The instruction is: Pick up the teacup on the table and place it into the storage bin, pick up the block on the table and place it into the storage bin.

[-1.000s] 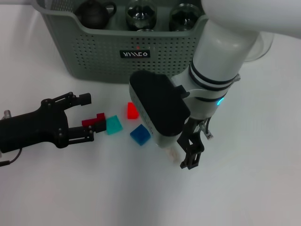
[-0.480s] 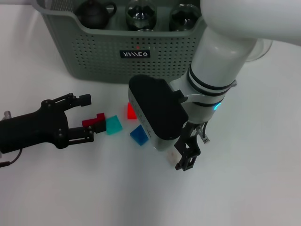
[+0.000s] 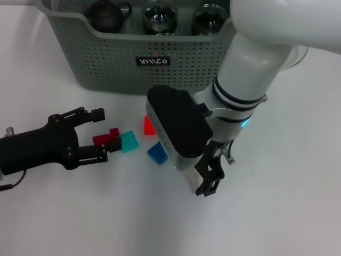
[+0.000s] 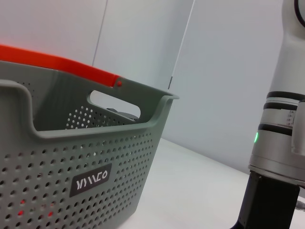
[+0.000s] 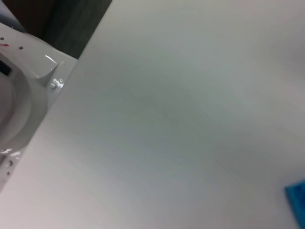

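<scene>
The grey-green perforated storage bin [image 3: 106, 58] stands at the back with a black label [image 3: 153, 61]; it also fills the left wrist view [image 4: 71, 157]. Small blocks lie on the white table in front of it: dark red [image 3: 105, 138], teal [image 3: 128, 141], red [image 3: 149, 126] and blue [image 3: 158, 153]. My left gripper [image 3: 99, 134] hovers at the left, open, with the dark red block below its fingertips. My right gripper [image 3: 206, 185] points down at the table just right of the blue block. No teacup shows on the table.
Inside the bin are a dark teapot [image 3: 109, 13] and two glass vessels [image 3: 160, 13]. My right arm's bulky wrist housing [image 3: 178, 128] hangs over the blocks. A pale object [image 3: 297, 54] shows behind the right arm. A blue block corner shows in the right wrist view [image 5: 298, 200].
My right gripper has shifted a little left and toward me over the table. My left gripper has hardly moved and stays open above the dark red block.
</scene>
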Available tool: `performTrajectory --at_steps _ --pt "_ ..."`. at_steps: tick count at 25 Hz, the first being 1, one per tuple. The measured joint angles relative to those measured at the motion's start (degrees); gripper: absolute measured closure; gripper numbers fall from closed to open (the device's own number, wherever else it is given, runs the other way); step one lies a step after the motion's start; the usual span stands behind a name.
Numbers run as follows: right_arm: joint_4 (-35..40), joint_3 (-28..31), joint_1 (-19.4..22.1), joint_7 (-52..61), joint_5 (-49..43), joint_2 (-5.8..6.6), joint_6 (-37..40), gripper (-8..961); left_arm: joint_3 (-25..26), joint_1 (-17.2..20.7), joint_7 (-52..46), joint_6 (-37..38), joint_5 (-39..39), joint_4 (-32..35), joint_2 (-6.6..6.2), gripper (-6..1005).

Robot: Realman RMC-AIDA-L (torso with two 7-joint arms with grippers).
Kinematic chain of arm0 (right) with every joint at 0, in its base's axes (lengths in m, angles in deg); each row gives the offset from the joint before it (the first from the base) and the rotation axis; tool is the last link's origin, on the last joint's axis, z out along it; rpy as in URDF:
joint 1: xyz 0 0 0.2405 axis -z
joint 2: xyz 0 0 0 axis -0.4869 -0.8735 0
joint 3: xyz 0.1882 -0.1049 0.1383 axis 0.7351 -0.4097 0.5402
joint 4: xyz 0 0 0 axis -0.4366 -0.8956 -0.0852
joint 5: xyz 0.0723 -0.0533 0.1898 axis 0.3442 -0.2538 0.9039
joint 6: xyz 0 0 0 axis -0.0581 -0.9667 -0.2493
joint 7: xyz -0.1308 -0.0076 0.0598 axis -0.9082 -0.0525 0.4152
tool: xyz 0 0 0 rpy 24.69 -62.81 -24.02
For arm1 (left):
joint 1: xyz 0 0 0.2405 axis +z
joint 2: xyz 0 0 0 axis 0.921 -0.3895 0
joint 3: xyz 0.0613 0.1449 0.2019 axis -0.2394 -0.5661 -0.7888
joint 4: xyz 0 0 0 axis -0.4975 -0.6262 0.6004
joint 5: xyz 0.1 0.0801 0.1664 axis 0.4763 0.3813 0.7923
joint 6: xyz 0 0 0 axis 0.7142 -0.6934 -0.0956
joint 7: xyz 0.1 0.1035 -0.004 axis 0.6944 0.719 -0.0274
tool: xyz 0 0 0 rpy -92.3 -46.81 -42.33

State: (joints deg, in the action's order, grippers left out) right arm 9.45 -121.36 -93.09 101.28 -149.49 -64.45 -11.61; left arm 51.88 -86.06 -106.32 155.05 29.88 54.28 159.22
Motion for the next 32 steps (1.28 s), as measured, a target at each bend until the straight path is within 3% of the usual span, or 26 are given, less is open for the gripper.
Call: performTrajectory --at_steps 11,24,32 --pt "-0.88 -0.03 -0.05 0.55 0.17 0.02 -0.45 129 0.0 0.0 0.0 0.0 0.0 0.0 0.08 114" --pt "-0.96 -0.02 -0.07 1.43 0.03 0.07 -0.99 417 0.0 0.09 -0.01 0.0 0.0 0.0 0.08 114" --pt "0.0 0.62 -0.36 3.05 -0.05 0.63 1.05 509 0.0 0.09 0.0 0.01 0.0 0.0 0.04 113"
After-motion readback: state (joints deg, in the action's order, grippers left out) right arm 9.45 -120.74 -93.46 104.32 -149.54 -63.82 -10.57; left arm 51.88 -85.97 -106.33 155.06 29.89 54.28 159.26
